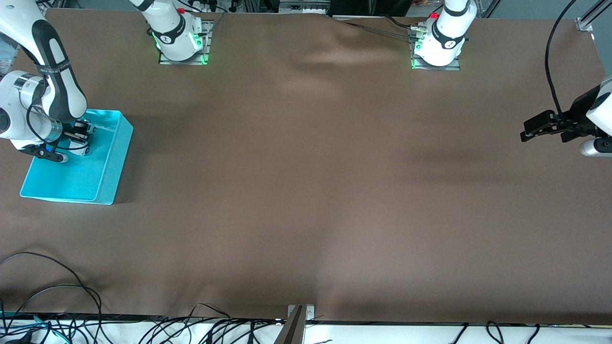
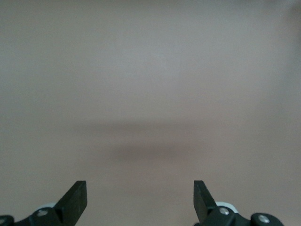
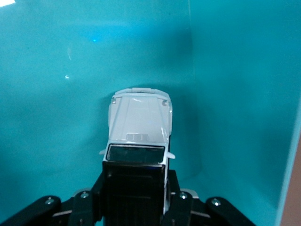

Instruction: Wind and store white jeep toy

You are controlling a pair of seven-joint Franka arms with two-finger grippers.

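The white jeep toy (image 3: 140, 117), with its black roof, sits between the fingers of my right gripper (image 3: 136, 188), which is shut on its sides. The gripper (image 1: 82, 136) holds it inside the cyan bin (image 1: 114, 162), low over the bin's floor near the wall (image 3: 235, 94) on the robots' side. I cannot tell whether the wheels touch the floor. In the front view only a bit of the jeep (image 1: 89, 128) shows under the hand. My left gripper (image 1: 528, 133) waits open and empty over the brown table at the left arm's end; its view (image 2: 140, 193) shows only bare cloth.
The brown cloth (image 1: 306, 191) covers the table and has a low wrinkle near the robots' bases. Cables (image 1: 57, 296) lie along the table edge nearest the front camera. The cyan bin stands at the right arm's end.
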